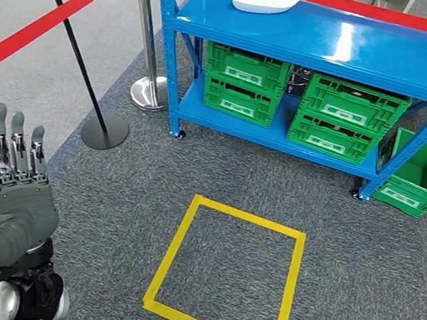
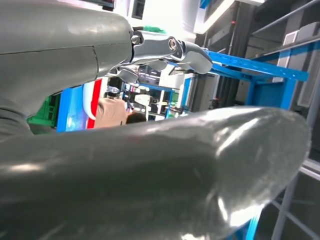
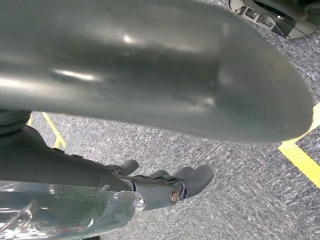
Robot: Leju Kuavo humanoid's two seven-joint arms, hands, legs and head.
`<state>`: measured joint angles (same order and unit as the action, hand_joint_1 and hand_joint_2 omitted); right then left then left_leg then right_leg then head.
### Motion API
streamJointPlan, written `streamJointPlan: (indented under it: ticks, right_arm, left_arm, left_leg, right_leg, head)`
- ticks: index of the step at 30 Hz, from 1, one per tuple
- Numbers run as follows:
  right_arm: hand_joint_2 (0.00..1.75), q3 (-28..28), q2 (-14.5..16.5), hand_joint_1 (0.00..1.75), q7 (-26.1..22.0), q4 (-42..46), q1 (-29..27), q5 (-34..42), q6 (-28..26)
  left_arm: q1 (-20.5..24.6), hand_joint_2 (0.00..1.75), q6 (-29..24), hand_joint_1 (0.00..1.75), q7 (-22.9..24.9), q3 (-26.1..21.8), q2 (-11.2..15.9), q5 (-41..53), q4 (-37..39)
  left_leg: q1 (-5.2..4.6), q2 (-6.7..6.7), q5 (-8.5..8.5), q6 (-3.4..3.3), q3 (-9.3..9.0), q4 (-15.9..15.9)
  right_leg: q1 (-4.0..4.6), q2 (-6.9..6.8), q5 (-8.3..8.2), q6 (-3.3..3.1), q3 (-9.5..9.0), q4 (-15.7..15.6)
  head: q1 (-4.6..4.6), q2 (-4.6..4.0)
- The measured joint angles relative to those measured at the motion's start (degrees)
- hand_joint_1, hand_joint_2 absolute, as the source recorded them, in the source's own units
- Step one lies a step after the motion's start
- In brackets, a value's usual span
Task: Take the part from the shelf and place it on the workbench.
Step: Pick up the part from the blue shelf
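The blue shelf [image 1: 337, 46] stands across the far side of the grey carpet, beyond a square of yellow tape [image 1: 225, 270] on the floor, and the white part [image 1: 265, 4] lies on its upper deck, toward the left half of that deck and near its back. The part is long and slim, tapering to a raised tip at its right end, and its long axis runs roughly along the shelf's length — crosswise to the robot's line of approach, so a hand coming straight in would meet its side rather than an end. From the left hand [image 1: 11, 178] the part lies forward and to the right, well apart, with carpet and the shelf's front edge between them. That hand is raised at the lower left of the head view, palm toward the camera, fingers straight and apart, holding nothing. The right hand [image 3: 166, 187] hangs low over the carpet near a yellow tape line; its dark fingers look loosely extended with nothing between them. Judging from these positions, the left hand is the nearer and the likelier to make the reach, though the robot probably has to close on the shelf first. Green crates [image 1: 244, 80] sit on the lower deck, and a red barrier tape [image 1: 43, 22] on posts runs off to the left.
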<state>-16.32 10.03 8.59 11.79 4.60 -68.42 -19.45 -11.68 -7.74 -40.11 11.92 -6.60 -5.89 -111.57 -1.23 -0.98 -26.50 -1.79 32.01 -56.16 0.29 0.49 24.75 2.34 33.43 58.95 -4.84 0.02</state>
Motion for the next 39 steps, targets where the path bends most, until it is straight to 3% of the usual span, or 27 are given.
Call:
streamJointPlan:
  ticks: [2,3,5,7,8,9,11,13,15,17,19,21,23,24,25,27,28,29,32,33,34,36,37,38,39]
  right_arm:
    - [0.0,0.0,0.0,0.0,-0.1,0.0,0.0,0.0,0.1]
    - [0.0,0.0,0.0,0.0,-0.1,0.0,0.1,0.0,0.1]
    - [0.0,-0.1,0.0,0.0,-0.2,0.0,0.1,0.0,0.1]
    - [0.0,-0.1,0.0,0.0,-0.2,0.0,-0.2,0.0,0.1]
    - [0.0,-0.2,0.0,0.0,-0.2,0.0,-0.4,0.0,0.1]
    - [0.0,-0.2,0.0,0.0,-0.2,0.0,-0.5,0.0,0.1]
    - [0.0,-0.3,0.1,0.0,-0.2,0.0,-0.7,0.0,0.1]
    - [0.0,-0.3,0.2,0.0,-0.1,-0.1,-0.6,0.0,0.1]
    - [0.0,-0.4,0.2,0.0,0.0,-0.1,-0.5,0.0,0.1]
    - [0.0,-0.4,0.2,0.0,0.0,0.0,-0.5,0.0,0.1]
    - [0.0,-0.4,0.2,0.0,0.1,0.0,-0.4,0.0,0.1]
    - [0.0,-0.4,0.2,0.0,0.1,0.0,-0.4,0.0,0.1]
    - [0.0,-0.4,0.2,0.0,0.2,0.0,-0.5,0.0,0.1]
    - [0.0,-0.4,0.2,0.0,0.2,0.0,-0.5,-0.1,0.1]
    - [0.0,-0.4,0.2,0.0,0.2,0.0,-0.5,-0.1,0.1]
    - [0.0,-0.4,0.2,0.0,0.2,0.0,-0.5,-0.2,0.1]
    - [0.0,-0.4,0.2,0.0,0.2,0.0,-0.5,-0.3,0.1]
    - [0.0,-0.4,0.2,0.0,0.2,0.0,-0.5,-0.3,0.1]
    - [0.0,-0.4,0.2,0.0,0.1,0.0,-0.2,-0.4,0.1]
    - [0.0,-0.4,0.2,0.0,0.0,0.0,-0.1,-0.4,0.1]
    - [0.0,-0.4,0.2,0.0,0.0,0.0,0.0,-0.4,0.1]
    - [0.0,-0.4,0.2,0.0,0.0,0.0,0.0,-0.4,0.1]
    - [0.0,-0.4,0.2,0.0,0.0,0.0,-0.1,-0.4,0.1]
    - [0.0,-0.4,0.2,0.0,0.0,0.0,-0.2,-0.4,0.1]
    - [0.0,-0.4,0.2,0.0,0.1,0.0,-0.2,-0.4,0.1]
  left_arm:
    - [0.0,0.0,0.2,0.0,0.0,0.1,0.1,0.5,0.0]
    - [-0.1,0.0,0.2,0.0,0.0,0.2,0.2,0.5,0.0]
    - [-0.2,0.0,0.3,0.0,0.0,0.4,0.3,0.5,0.1]
    - [-0.3,0.0,0.3,0.0,0.0,0.6,0.3,0.5,0.2]
    - [-0.4,0.0,0.3,0.0,0.0,0.7,0.4,0.5,0.2]
    - [-0.4,0.0,0.3,0.0,0.0,0.7,0.4,0.5,0.3]
    - [-0.5,0.0,0.3,0.0,0.0,0.8,0.4,0.4,0.3]
    - [-0.5,0.0,0.3,0.0,0.0,0.9,0.4,0.4,0.4]
    - [-0.5,0.0,0.3,0.0,0.0,1.0,0.5,0.3,0.4]
    - [-0.4,0.0,0.3,0.0,0.0,1.1,0.5,0.2,0.4]
    - [-0.4,0.0,0.3,0.0,0.0,1.1,0.6,0.2,0.4]
    - [-0.5,0.0,0.2,0.0,0.0,1.1,0.6,0.2,0.4]
    - [-0.5,0.0,-0.2,0.0,0.0,1.1,0.7,0.1,0.5]
    - [-0.5,0.0,-0.5,0.0,0.0,1.1,0.7,0.0,0.5]
    - [-0.5,0.0,-0.8,0.0,0.0,1.1,0.6,-0.3,0.5]
    - [-0.5,0.0,-1.0,0.0,0.0,1.0,0.6,-0.7,0.5]
    - [-0.6,0.0,-1.1,0.0,0.0,1.0,0.6,-0.8,0.5]
    - [-0.6,0.0,-1.1,0.0,0.0,1.0,0.6,-1.0,0.4]
    - [-0.5,0.0,-1.1,0.0,0.0,0.9,0.3,-1.3,0.4]
    - [-0.5,0.0,-1.1,0.0,0.0,0.9,0.2,-1.3,0.4]
    - [-0.4,0.0,-1.1,0.0,0.0,0.9,0.2,-1.3,0.4]
    - [-0.4,0.0,-1.0,0.0,0.0,0.9,0.1,-1.3,0.4]
    - [-0.4,0.0,-1.0,0.0,0.0,0.9,0.0,-1.4,0.4]
    - [-0.4,0.0,-1.0,0.0,0.0,0.9,0.0,-1.4,0.4]
    - [-0.4,0.0,-1.0,0.0,0.0,0.9,0.0,-1.4,0.4]
  left_leg:
    - [0.22,-0.04,-0.21,-0.38,-1.32,1.1]
    - [0.33,-0.02,-0.3,-0.49,-2.0,1.3]
    - [0.4,0.13,-0.86,-0.49,-2.87,1.4]
    - [0.57,0.16,-1.61,-0.18,-3.83,1.4]
    - [0.75,0.11,-2.08,0.09,-4.46,1.4]
    - [1.0,0.06,-2.63,0.48,-5.24,1.4]
    - [1.37,-0.04,-4.1,1.53,-6.96,1.1]
    - [1.53,-0.02,-5.54,2.49,-8.12,1.2]
    - [1.83,0.03,-5.68,3.25,-8.54,0.8]
    - [2.12,0.1,-3.88,3.9,-6.83,-3.5]
    - [2.18,0.2,-3.36,4.34,-1.88,-11.3]
    - [2.17,0.22,-7.15,4.5,3.54,-16.7]
    - [2.17,0.23,-10.93,4.29,6.95,-16.8]
    - [2.16,0.24,-10.53,4.19,7.7,-14.9]
    - [2.16,0.3,-7.93,4.11,7.92,-12.0]
    - [2.14,0.73,0.77,3.98,7.82,-5.2]
    - [2.11,0.95,4.14,3.91,7.73,-3.1]
    - [2.05,1.09,6.19,3.78,7.74,-2.0]
    - [2.1,0.95,7.13,2.74,7.23,-1.8]
    - [2.12,0.93,6.93,2.22,6.94,-1.7]
    - [2.07,0.93,6.58,1.75,6.61,-1.7]
    - [1.66,0.93,5.72,1.03,5.99,-1.7]
    - [1.43,0.86,5.28,0.8,5.59,-1.7]
    - [1.22,0.73,4.85,0.64,5.1,-1.7]
    - [1.01,0.56,4.42,0.55,4.48,-1.7]
  right_leg:
    - [0.0,-0.03,0.38,0.34,0.49,1.5]
    - [-0.04,-0.04,1.56,0.36,1.51,3.5]
    - [-0.22,-0.03,4.8,0.53,5.47,10.7]
    - [-0.59,-0.03,6.25,0.96,9.24,16.0]
    - [-0.87,-0.04,5.61,1.23,9.64,15.6]
    - [-1.24,-0.06,4.21,1.61,8.89,12.9]
    - [-2.17,-0.35,0.09,2.66,6.09,5.3]
    - [-2.34,-0.69,-1.87,2.16,4.32,1.4]
    - [-1.85,-0.6,-1.11,0.48,3.62,1.3]
    - [-1.72,-0.4,-0.23,-0.51,2.2,1.1]
    - [-1.74,-0.4,0.94,-1.14,0.13,0.6]
    - [-1.74,-0.33,2.04,-1.37,-1.99,-0.1]
    - [-1.79,0.02,3.27,-1.33,-4.36,-0.7]
    - [-1.88,0.24,4.04,-1.19,-5.64,-1.0]
    - [-1.98,0.41,4.87,-0.94,-6.8,-1.2]
    - [-1.97,0.65,6.64,-0.24,-8.72,-1.3]
    - [-1.88,0.7,7.58,0.13,-9.32,-1.4]
    - [-1.78,0.74,8.35,0.48,-9.88,-1.6]
    - [-1.82,0.56,9.79,1.46,-11.24,-2.5]
    - [-1.8,0.39,10.69,1.65,-10.73,-1.2]
    - [-1.75,0.23,12.17,1.72,-9.11,1.9]
    - [-1.42,0.04,15.42,1.64,-3.63,10.5]
    - [-1.23,0.04,15.9,1.51,-1.03,13.9]
    - [-1.03,0.04,15.0,1.27,0.64,15.1]
    - [-0.81,0.04,12.75,0.92,1.2,13.9]
  head:
    - [0.19,-0.01]
    - [0.36,-0.01]
    - [0.69,-0.01]
    - [0.78,-0.01]
    - [0.78,-0.01]
    - [0.79,-0.02]
    - [1.07,-0.02]
    - [1.12,-0.01]
    - [0.83,0.0]
    - [0.69,0.0]
    - [0.54,-0.01]
    - [0.43,-0.01]
    - [0.42,-0.01]
    - [0.42,-0.02]
    - [0.41,-0.02]
    - [0.15,-0.01]
    - [0.12,-0.01]
    - [0.11,-0.01]
    - [0.35,-0.01]
    - [0.37,-0.01]
    - [0.39,-0.01]
    - [0.4,0.0]
    - [0.4,0.0]
    - [0.4,0.0]
    - [0.4,0.0]
